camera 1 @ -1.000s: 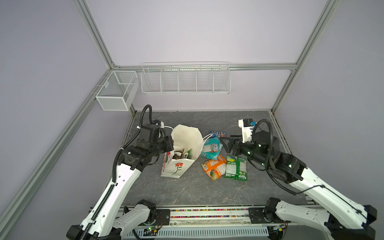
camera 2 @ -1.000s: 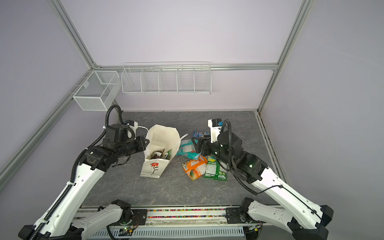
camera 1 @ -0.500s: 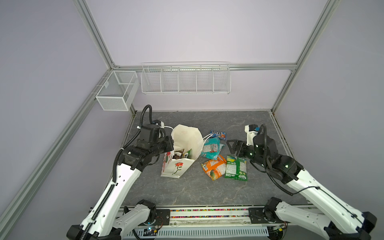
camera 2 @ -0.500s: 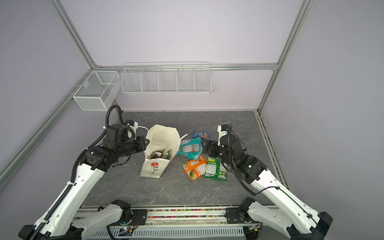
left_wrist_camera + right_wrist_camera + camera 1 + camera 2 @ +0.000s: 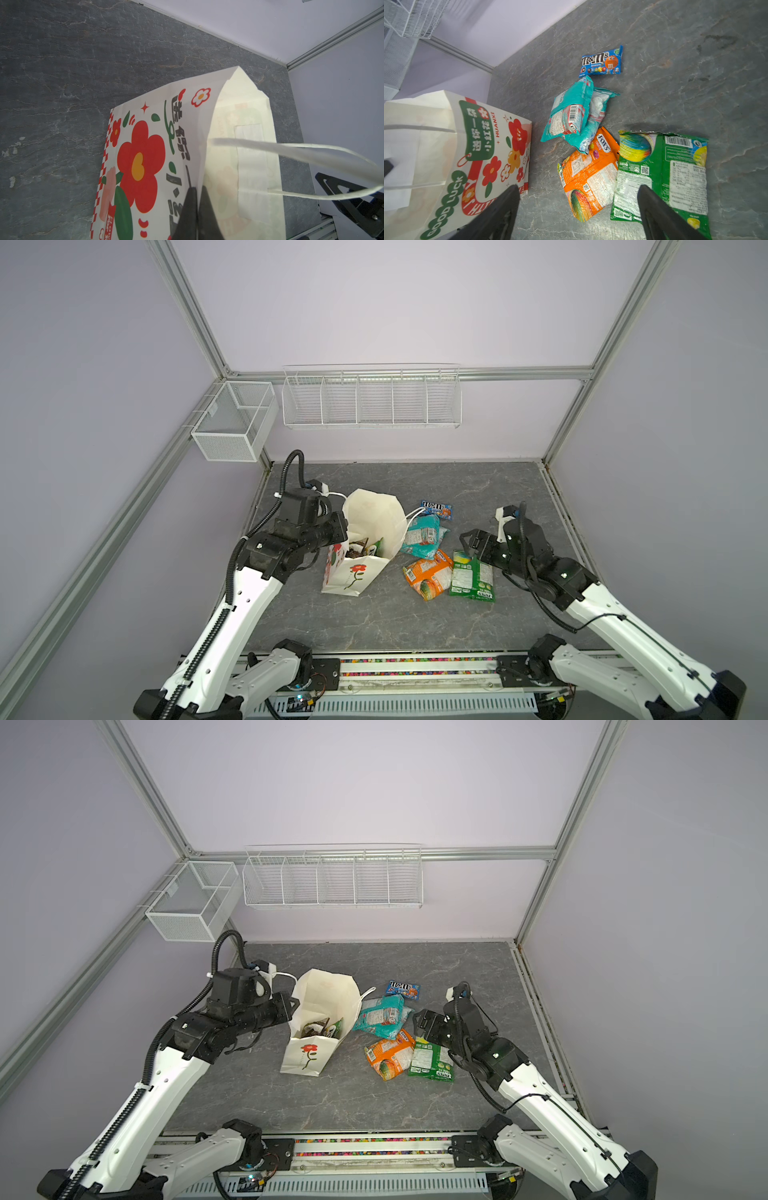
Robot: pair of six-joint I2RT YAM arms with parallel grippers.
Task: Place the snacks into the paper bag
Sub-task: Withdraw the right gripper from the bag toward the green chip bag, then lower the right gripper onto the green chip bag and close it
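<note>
Both top views: left gripper (image 5: 344, 529) pinches rim of tall white flowered paper bag (image 5: 353, 577), centre-left of frame. Right gripper (image 5: 465, 546) gapes wide, empty, over green crinkly snack packet (image 5: 473, 580) right of centre.

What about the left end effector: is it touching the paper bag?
Touching. The left wrist view shows the left end effector shut on the paper bag rim.

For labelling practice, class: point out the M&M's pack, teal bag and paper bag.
M&M's pack (image 5: 602, 62): right wrist view, printed face.
teal bag (image 5: 572, 114): right wrist view, barcode label.
paper bag (image 5: 349, 581): a top view, front wall.
</note>
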